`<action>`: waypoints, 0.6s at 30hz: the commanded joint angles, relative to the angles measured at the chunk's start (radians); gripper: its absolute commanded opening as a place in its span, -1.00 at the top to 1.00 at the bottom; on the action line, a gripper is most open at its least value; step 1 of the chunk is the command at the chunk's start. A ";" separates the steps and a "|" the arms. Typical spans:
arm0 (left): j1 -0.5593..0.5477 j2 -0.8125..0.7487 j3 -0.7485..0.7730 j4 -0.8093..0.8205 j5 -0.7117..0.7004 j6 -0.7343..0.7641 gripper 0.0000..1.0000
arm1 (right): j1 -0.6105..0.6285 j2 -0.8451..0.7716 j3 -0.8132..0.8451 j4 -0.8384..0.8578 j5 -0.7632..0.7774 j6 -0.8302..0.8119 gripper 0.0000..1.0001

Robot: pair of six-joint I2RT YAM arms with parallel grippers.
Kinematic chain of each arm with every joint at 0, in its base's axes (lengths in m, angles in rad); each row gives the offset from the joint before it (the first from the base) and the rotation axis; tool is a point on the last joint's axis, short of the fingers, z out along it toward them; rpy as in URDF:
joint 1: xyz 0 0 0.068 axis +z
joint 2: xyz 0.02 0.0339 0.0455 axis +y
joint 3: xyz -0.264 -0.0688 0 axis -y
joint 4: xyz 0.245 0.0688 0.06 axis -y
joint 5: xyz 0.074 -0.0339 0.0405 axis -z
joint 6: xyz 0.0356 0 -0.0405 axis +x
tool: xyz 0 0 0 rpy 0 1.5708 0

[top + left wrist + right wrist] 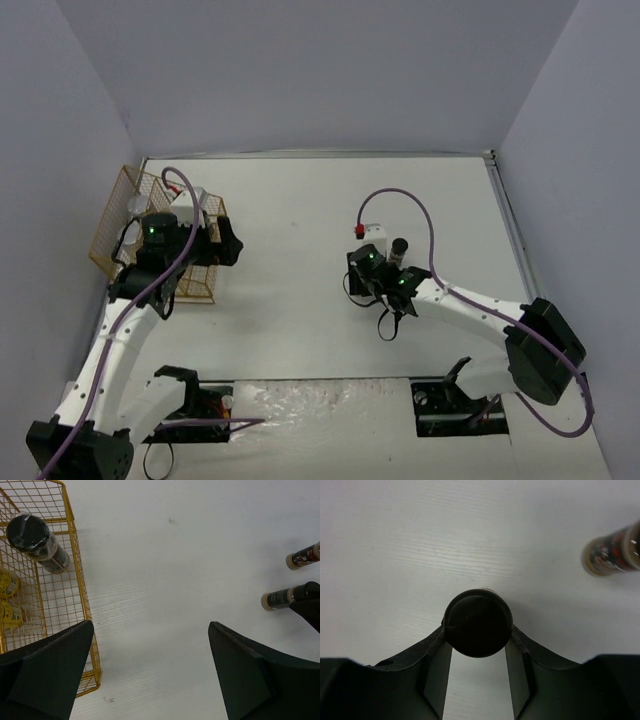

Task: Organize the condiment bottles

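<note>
Top view: left claw [222, 243] hung over the 3 o'clock edge of the gold wire rack [130, 215], which sat at 9 o'clock on the table [300, 200]. I couldn't tell from up here how far it was spread. Right claw [368, 262] sat just right of table centre. A free jar [399, 245] with a dark lid stood upright just beside it at 2 o'clock. Whatever the right claw held was hidden under it in this view.

Left wrist view: left claw [150, 675] was spread wide, with nothing between its fingers [45, 675] but bare table. The rack filled 9 to 11 o'clock. It held a rack jar [37, 540], dark with a black lid, at 11 o'clock. Two yellow bottles [7, 582] were at 9 o'clock, cut off by the frame edge. Well apart from the rack, at 3 o'clock, I saw the free jar [302, 555] and just below it the gripped jar [277, 599], with the right claw's black tip against it.

Right wrist view: right claw [477, 630] was clamped on the gripped jar [477, 620], one finger on each side of its black lid, dead centre. The free jar [612, 555] stood at 2 o'clock, near but not touching.
</note>
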 commanded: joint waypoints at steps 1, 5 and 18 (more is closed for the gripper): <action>-0.002 -0.071 0.007 0.105 -0.040 0.033 -0.94 | 0.042 0.124 0.122 0.151 -0.032 -0.060 0.81; -0.004 -0.070 -0.005 0.111 -0.024 0.024 -0.94 | 0.063 0.228 0.232 0.211 -0.074 -0.125 0.87; -0.007 -0.014 -0.001 0.116 0.030 0.020 -0.94 | 0.108 0.435 0.404 0.197 -0.117 -0.213 0.34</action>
